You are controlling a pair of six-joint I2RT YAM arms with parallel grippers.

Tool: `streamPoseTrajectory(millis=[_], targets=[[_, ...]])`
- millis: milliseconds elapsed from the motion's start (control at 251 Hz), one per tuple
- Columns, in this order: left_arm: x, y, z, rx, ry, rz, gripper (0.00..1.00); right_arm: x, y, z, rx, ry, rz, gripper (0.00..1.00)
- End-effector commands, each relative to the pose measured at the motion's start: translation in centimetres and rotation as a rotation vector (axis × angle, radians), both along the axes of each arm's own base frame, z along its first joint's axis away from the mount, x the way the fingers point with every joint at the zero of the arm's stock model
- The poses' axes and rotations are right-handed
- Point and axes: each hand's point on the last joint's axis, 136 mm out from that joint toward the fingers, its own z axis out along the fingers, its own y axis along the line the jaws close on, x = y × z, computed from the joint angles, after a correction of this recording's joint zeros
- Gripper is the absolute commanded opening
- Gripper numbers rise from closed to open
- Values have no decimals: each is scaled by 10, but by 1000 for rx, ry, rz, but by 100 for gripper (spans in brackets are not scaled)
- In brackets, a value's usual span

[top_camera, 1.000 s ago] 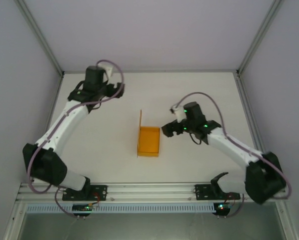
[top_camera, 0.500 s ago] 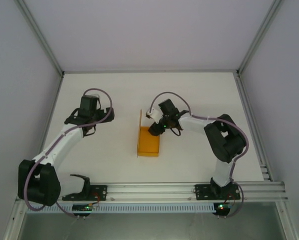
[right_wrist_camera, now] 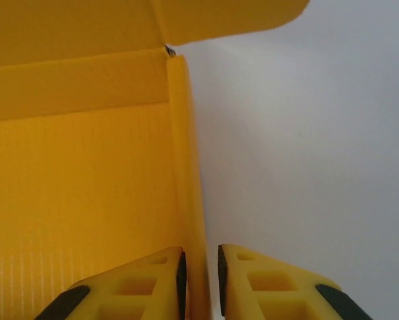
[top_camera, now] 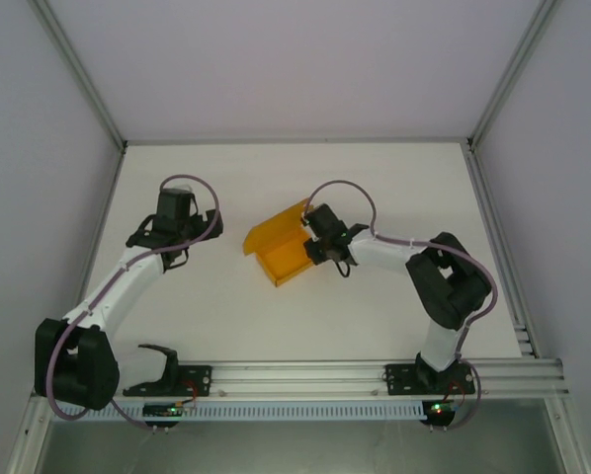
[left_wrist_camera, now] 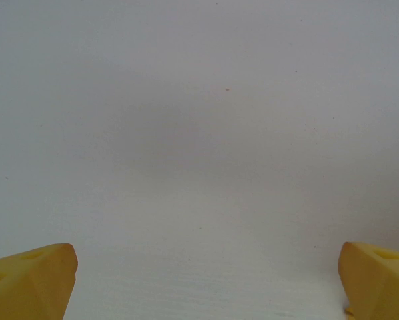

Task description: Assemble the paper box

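Observation:
The paper box (top_camera: 284, 259) is an orange-yellow shallow open box lying askew at the table's middle, its lid flap (top_camera: 274, 230) raised on the far side. My right gripper (top_camera: 313, 240) sits at the box's right end. In the right wrist view its jaws (right_wrist_camera: 200, 279) are closed over the thin side wall (right_wrist_camera: 186, 167), one finger inside the box and one outside. My left gripper (top_camera: 174, 229) hangs over bare table to the left, well apart from the box, its yellow fingertips (left_wrist_camera: 33, 280) spread wide with nothing between them.
The white table (top_camera: 394, 178) is walled by white panels with metal posts at the back corners. An aluminium rail (top_camera: 295, 375) runs along the near edge, carrying both arm bases.
My right gripper reached the box's right wall and closed on it. The box has since turned and shifted left and back. The left arm pulled nearer and then stayed still.

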Motion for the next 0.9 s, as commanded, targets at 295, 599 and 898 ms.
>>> streamPoseTrajectory(millis=[295,599,898], targets=[[3,-7,-7,-32,12,-21,100,-67,-6,9,-75,143,-381,29],[0,-45,4,-124,-40,-241,99,-50,-8,69,49,-52,-302,47],[-3,-70,74,-133,-225,-418,100,-34,-10,156,104,-330,231,99]])
